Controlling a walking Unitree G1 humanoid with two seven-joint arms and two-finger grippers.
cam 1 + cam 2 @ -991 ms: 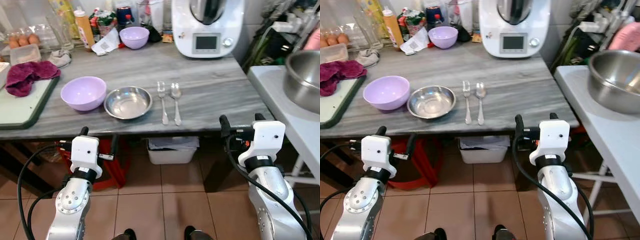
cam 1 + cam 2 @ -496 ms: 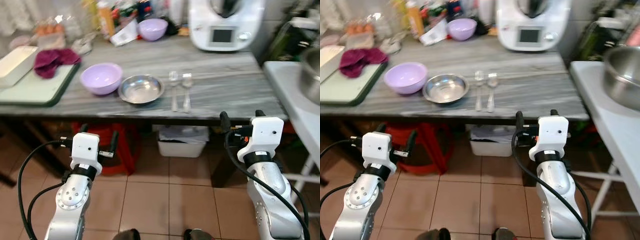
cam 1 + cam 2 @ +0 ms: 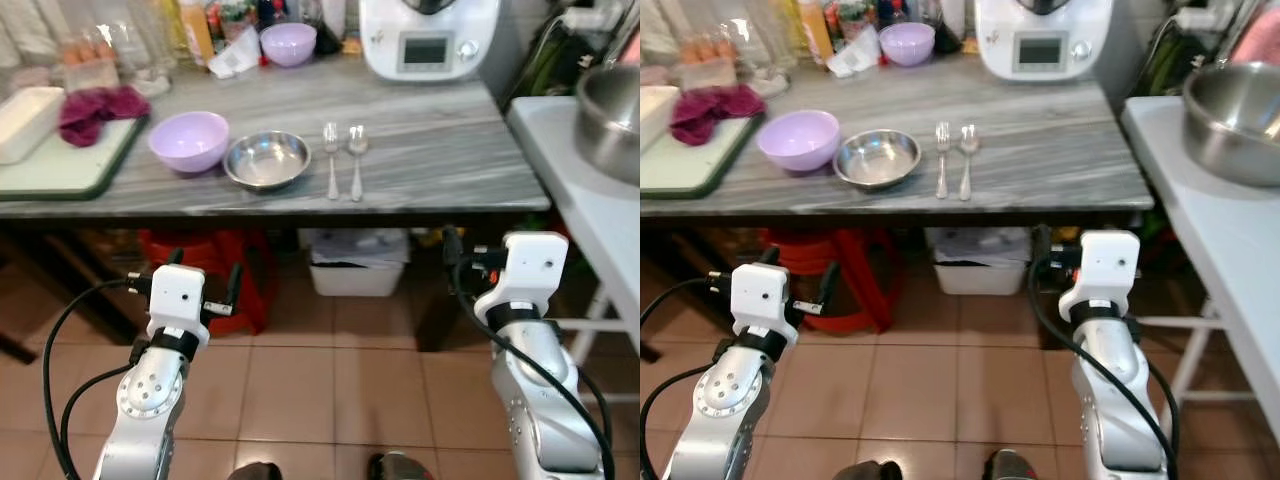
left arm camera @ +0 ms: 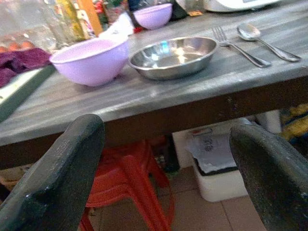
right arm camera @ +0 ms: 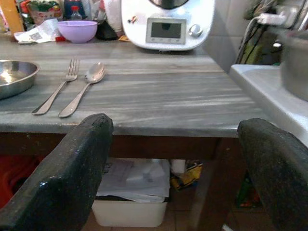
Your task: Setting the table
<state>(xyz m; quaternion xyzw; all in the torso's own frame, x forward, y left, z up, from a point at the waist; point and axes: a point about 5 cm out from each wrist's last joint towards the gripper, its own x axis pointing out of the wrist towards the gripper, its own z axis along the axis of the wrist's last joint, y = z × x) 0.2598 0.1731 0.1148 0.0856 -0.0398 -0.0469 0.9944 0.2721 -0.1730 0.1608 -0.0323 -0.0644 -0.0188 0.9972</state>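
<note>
Both grippers, left gripper (image 4: 163,159) and right gripper (image 5: 175,159), hang wide open and empty in front of the table (image 3: 440,170) edge. Fork (image 3: 331,172) and spoon (image 3: 355,170) lie beside the steel bowl (image 3: 266,160); I'd step close first, then reach.

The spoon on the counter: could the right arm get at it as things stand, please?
Probably not yet. The right tool hangs open in front of the counter edge, short of it; the spoon lies unobstructed beside the fork.
</note>
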